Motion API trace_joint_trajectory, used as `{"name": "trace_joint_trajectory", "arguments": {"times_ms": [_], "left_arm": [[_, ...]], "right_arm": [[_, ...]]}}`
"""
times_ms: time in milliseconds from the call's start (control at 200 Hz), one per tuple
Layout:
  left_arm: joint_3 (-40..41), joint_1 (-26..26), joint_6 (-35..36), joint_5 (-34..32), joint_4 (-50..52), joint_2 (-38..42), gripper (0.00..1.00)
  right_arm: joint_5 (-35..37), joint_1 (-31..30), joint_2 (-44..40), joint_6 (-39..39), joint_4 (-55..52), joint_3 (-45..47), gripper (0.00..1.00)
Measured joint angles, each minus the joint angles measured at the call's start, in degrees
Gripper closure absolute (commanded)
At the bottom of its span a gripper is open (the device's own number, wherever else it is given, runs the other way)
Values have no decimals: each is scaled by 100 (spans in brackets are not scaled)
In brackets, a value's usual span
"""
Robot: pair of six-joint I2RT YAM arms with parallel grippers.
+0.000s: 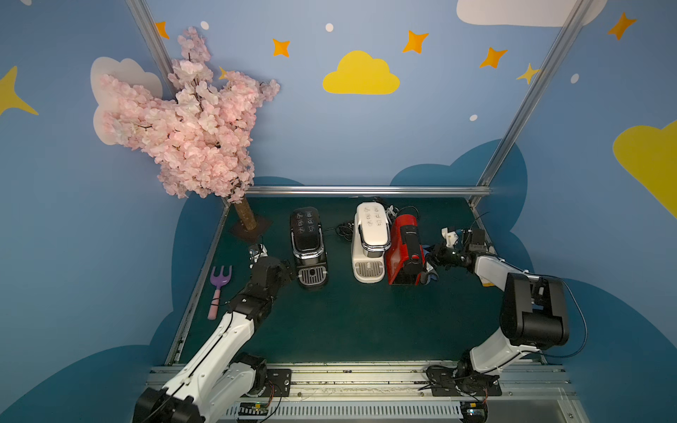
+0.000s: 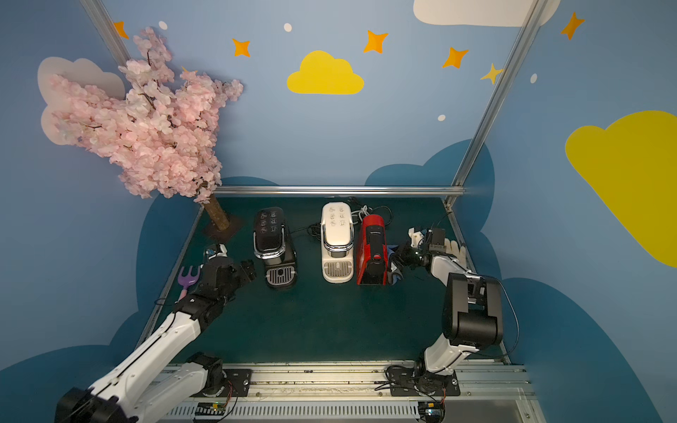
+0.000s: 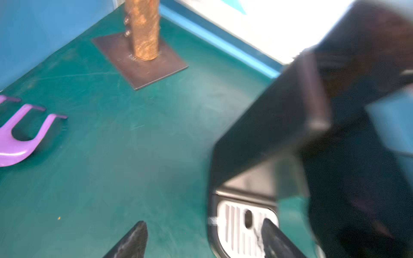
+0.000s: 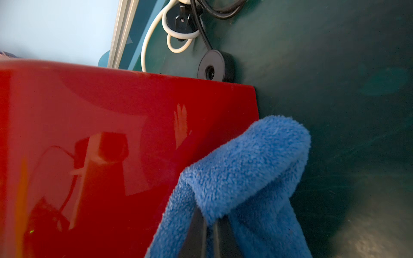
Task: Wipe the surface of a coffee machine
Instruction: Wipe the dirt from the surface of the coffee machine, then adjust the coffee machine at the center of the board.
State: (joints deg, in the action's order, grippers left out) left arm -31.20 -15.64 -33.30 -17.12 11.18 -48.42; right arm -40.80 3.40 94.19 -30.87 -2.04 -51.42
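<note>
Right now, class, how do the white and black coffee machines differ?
The white coffee machine has dark icons; the black machine has pale icons. The white coffee machine stands right beside the red machine; the black machine stands apart from both. Both have a rounded top, chrome band and silver grille.

Three coffee machines stand in a row: one black machine (image 1: 307, 238) on the left, one cream-white coffee machine (image 1: 372, 229) in the middle, one red-and-black machine (image 1: 403, 256) on the right. There is one pink blossom tree (image 1: 190, 121) far left, one purple toy rake (image 1: 220, 282), one blue cloth (image 4: 245, 160).
</note>
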Motion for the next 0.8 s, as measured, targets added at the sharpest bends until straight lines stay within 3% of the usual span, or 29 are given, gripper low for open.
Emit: {"name": "trace_joint_trajectory", "arguments": {"times_ms": [180,290,365,586,671,801], "left_arm": [[-90,-44,374,1836,459,1274,24],[-57,-367,304,2682,481,1357,26],[162,-927,83,2959,166,1180,27],[658,-3187,-223,2295,-1427,-376,30],[645,-3650,-138,1856,-2286,-1123,35],[483,-3954,164,1314,-3558,-2339,44]], "right_arm": [[0,0,-2,0,0,0,100],[0,0,0,-4,2,0,100],[-2,0,-2,-20,2,0,100],[-4,0,-7,-24,0,0,100],[-7,2,-15,-24,-9,0,100],[-20,2,-37,-24,-15,0,100]]}}
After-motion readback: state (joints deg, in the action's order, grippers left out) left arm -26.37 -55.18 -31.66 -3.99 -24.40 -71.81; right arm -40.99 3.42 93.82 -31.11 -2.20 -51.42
